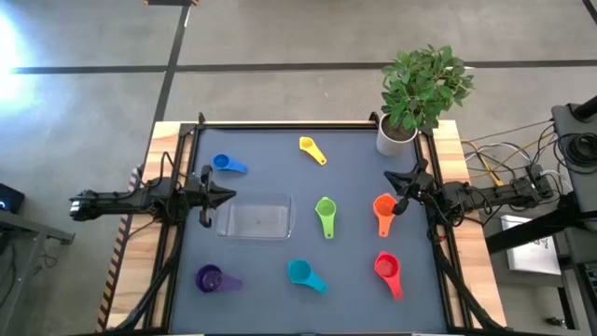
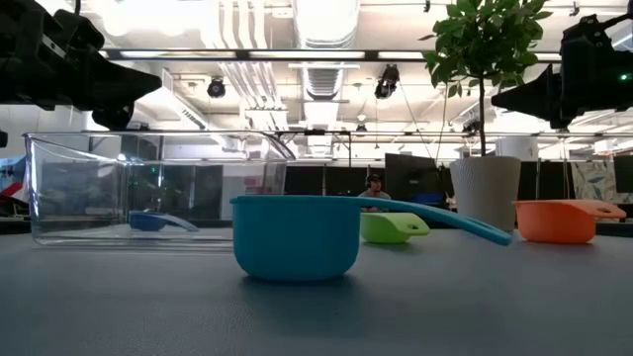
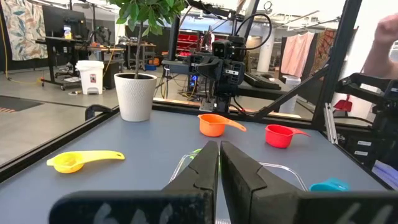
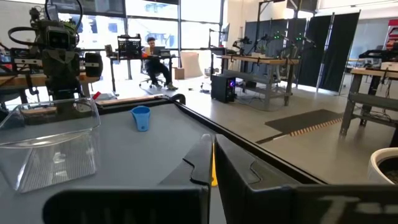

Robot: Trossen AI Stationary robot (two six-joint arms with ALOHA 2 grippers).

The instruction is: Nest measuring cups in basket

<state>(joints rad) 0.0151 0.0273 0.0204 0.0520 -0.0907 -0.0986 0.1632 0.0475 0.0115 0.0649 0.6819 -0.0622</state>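
Note:
The clear basket (image 1: 254,217) stands left of centre on the grey mat. Seven cups lie apart around it: blue (image 1: 227,164), yellow (image 1: 312,149), green (image 1: 325,215), orange (image 1: 383,210), red (image 1: 388,271), teal (image 1: 304,273) and purple (image 1: 213,278). In the low view the teal cup (image 2: 297,237) sits nearest, upright on its base. My left gripper (image 1: 231,194) hovers shut at the basket's left end, above its rim. My right gripper (image 1: 392,177) hovers shut just above and beyond the orange cup (image 3: 214,124). Neither touches anything.
A white plant pot (image 1: 396,135) stands at the far right corner of the mat. Black frame rails run along the table's left and right edges. Open mat lies between the cups. A person's arm (image 3: 385,37) shows beyond the table's right side.

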